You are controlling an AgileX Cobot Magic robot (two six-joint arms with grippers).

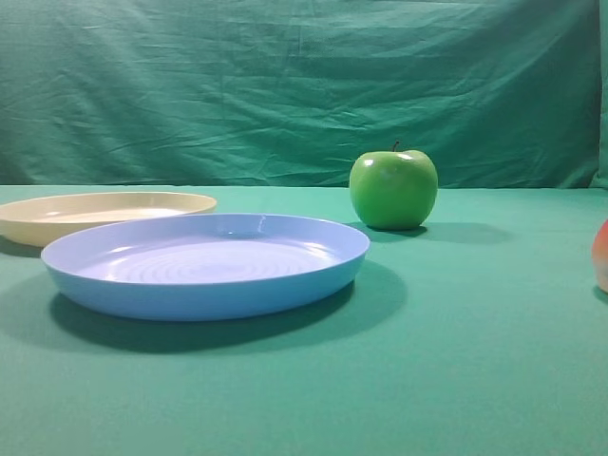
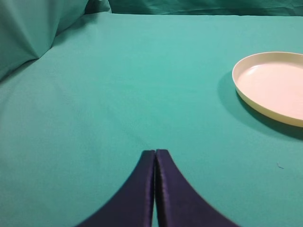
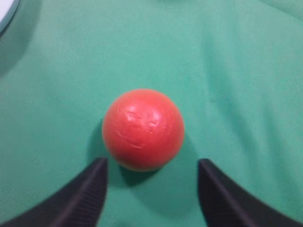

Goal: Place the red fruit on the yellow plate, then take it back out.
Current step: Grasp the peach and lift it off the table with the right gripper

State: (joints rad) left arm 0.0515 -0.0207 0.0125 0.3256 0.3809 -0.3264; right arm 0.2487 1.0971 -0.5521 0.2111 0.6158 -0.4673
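Right gripper (image 3: 151,163) spread, red fruit (image 3: 143,129) ahead; left gripper (image 2: 155,152) together near yellow plate (image 2: 246,97).

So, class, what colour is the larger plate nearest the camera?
Light blue, seen best in the exterior high view.

It looked like a staged robot-testing setup: a wrinkled green cloth backdrop (image 1: 285,85) hung behind a table draped in matching green fabric (image 1: 456,361), with only plastic props laid out.
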